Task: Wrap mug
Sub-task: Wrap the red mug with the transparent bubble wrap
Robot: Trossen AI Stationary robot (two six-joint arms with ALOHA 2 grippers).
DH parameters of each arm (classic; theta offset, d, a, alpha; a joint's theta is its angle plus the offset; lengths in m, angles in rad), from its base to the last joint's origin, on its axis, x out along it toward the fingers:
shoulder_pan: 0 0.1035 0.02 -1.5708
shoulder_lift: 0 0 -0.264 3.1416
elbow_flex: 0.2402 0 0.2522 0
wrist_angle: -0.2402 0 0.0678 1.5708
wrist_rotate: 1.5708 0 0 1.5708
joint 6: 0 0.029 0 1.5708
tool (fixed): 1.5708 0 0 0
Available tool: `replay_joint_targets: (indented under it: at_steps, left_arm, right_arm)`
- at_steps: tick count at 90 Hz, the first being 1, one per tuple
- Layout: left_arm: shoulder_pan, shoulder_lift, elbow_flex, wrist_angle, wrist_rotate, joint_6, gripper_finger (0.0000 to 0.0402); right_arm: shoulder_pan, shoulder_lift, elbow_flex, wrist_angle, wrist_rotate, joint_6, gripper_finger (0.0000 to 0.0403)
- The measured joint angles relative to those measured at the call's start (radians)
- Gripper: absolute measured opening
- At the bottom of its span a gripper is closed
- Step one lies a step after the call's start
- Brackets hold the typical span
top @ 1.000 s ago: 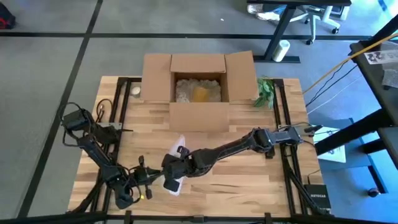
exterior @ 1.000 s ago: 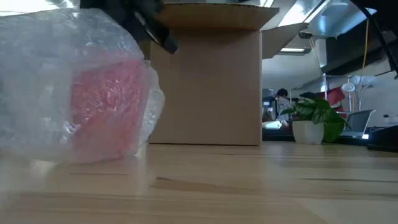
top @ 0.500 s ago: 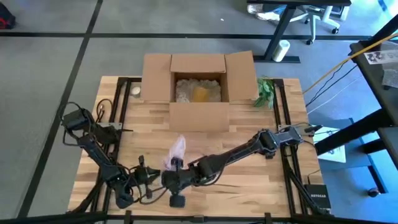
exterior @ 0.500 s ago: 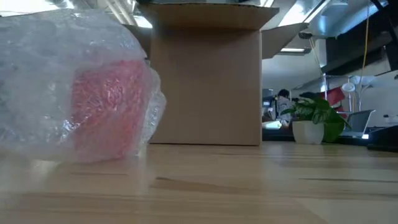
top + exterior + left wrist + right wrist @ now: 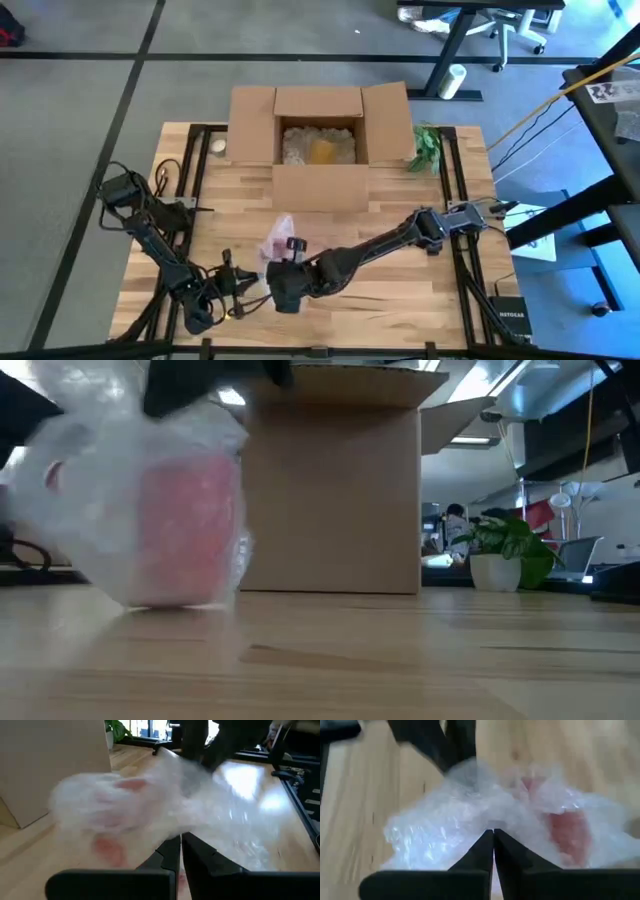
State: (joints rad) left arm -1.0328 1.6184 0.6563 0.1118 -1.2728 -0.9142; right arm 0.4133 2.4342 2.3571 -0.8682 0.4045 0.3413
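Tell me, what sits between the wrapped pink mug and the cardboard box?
Nothing: in the high view, only bare wooden table separates the bubble-wrapped mug from the cardboard box.

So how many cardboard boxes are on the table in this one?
1. The open cardboard box sits at the table's far edge, centred, flaps spread, with pale filler and something yellow inside. The potted plant stands just to its right. Nothing suggests a hidden second box.

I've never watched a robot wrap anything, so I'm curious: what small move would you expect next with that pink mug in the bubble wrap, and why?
Probably the right gripper, fingers pinched shut on the clear bubble wrap, pulls that loose sheet over the pink mug. The left gripper also pinches the wrap, and the mug looks only loosely bundled on the wooden table.
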Motion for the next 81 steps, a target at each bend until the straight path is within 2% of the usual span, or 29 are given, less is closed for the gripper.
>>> replay_joint_targets:
  at_steps: [18, 50, 81]
  left_arm:
    - [0.0, 0.0, 0.0, 0.001, 0.001, -0.003, 0.0]
    - [0.0, 0.0, 0.0, 0.009, 0.005, -0.007, 0.0]
    - [-0.051, -0.025, 0.0, 0.064, 0.016, 0.01, 0.0]
  right_arm:
    - [-0.009, 0.001, -0.001, 0.044, -0.078, -0.007, 0.0]
    - [-0.061, 0.001, -0.024, 0.0, -0.088, 0.0, 0.0]
    - [-0.134, 0.004, -0.083, -0.002, -0.365, 0.02, 0.0]
